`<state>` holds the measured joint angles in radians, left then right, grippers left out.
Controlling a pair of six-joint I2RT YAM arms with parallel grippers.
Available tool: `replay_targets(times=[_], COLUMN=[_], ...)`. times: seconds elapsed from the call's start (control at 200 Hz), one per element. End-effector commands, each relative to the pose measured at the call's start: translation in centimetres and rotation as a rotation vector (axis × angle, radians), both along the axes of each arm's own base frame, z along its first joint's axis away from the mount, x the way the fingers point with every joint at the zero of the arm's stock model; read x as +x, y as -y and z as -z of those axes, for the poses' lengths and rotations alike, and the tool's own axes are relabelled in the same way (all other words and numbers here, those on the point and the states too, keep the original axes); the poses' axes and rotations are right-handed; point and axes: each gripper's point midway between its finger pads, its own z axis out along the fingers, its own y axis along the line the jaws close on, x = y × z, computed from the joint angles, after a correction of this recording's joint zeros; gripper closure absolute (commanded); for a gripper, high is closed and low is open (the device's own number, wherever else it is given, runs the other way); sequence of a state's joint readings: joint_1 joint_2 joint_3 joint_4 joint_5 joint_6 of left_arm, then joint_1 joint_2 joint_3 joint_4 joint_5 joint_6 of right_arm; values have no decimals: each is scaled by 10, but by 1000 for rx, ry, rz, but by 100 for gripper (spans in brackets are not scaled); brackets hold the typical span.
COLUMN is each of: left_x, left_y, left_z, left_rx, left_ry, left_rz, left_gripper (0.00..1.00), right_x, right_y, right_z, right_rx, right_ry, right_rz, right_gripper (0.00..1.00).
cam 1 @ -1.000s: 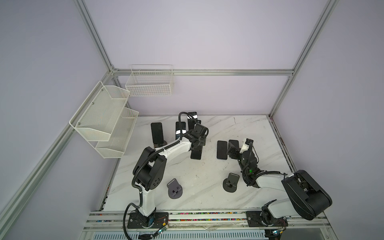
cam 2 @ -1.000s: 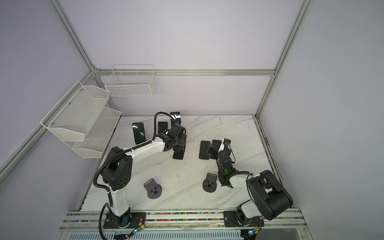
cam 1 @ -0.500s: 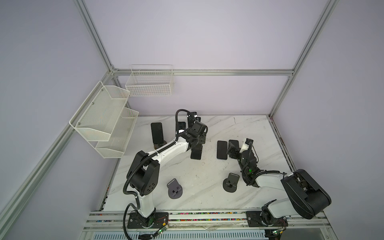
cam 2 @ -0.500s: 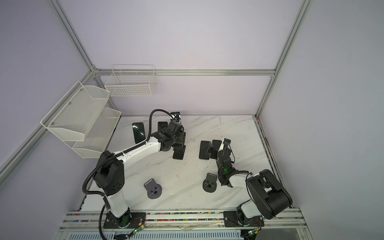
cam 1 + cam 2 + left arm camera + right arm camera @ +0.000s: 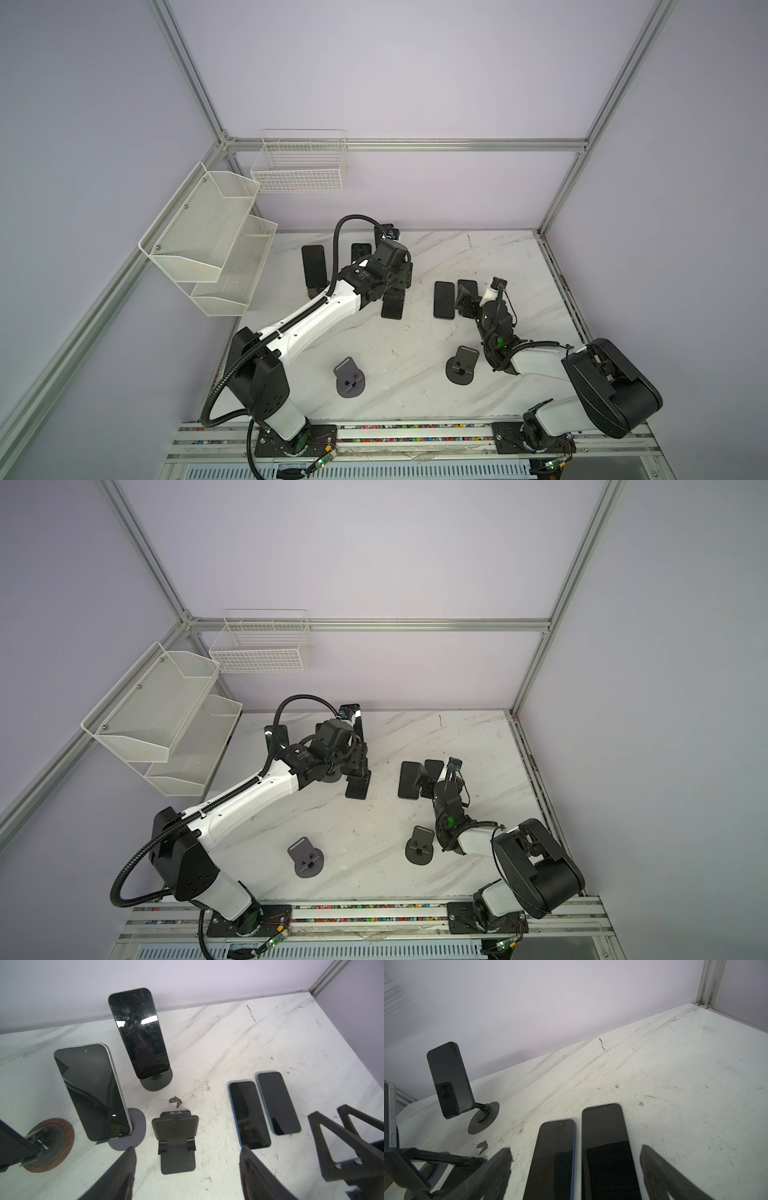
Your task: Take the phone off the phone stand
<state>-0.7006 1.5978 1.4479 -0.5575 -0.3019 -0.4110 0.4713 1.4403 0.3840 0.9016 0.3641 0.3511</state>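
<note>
1. Black-screened phone (image 5: 91, 1093) leans on a grey stand (image 5: 136, 1124), beside the left gripper (image 5: 187, 1148), whose jaws are spread above an empty folding stand (image 5: 176, 1136).
2. Right gripper (image 5: 575, 1147): jaws are spread above two flat phones (image 5: 606, 1147), whose lower ends are cut off.
3. In a top view the left arm (image 5: 316, 320) hides most of that leaning phone.

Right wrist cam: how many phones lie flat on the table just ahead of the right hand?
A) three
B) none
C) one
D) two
D: a blue-edged phone and a larger phone lie flat side by side ahead of the open right hand.
</note>
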Motion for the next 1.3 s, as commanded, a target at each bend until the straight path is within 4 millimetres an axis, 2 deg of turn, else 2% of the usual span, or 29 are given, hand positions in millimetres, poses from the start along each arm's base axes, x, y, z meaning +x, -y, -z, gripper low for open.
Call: replay_targets(times=[0.0, 0.205, 0.45, 0.785, 0.98, 1.145, 1.295], left_x=[-26, -57, -86, -108, -110, -112, -118], left_y=[23, 60, 84, 84, 84, 76, 79], left_z=[24, 67, 114, 169, 184, 199, 208], left_rx=[-35, -27, 7, 20, 59, 114, 103], left_ry=[-88, -204, -304, -451, -460, -487, -525], left_rz=[76, 143, 149, 74, 53, -3, -4], left_gripper=[33, 33, 32, 33, 33, 34, 33], right_x=[-3, -7, -11, -10, -10, -11, -12], right_y=[8, 15, 20, 21, 22, 23, 24], right_z=[-9, -11, -11, -11, -11, -12, -10], right_rx=[27, 43, 50, 54, 55, 65, 69], right_ry=[42, 59, 69, 65, 64, 64, 49], right_rz=[45, 72, 92, 104, 108, 113, 119], right_gripper=[3, 3, 3, 3, 3, 3, 3])
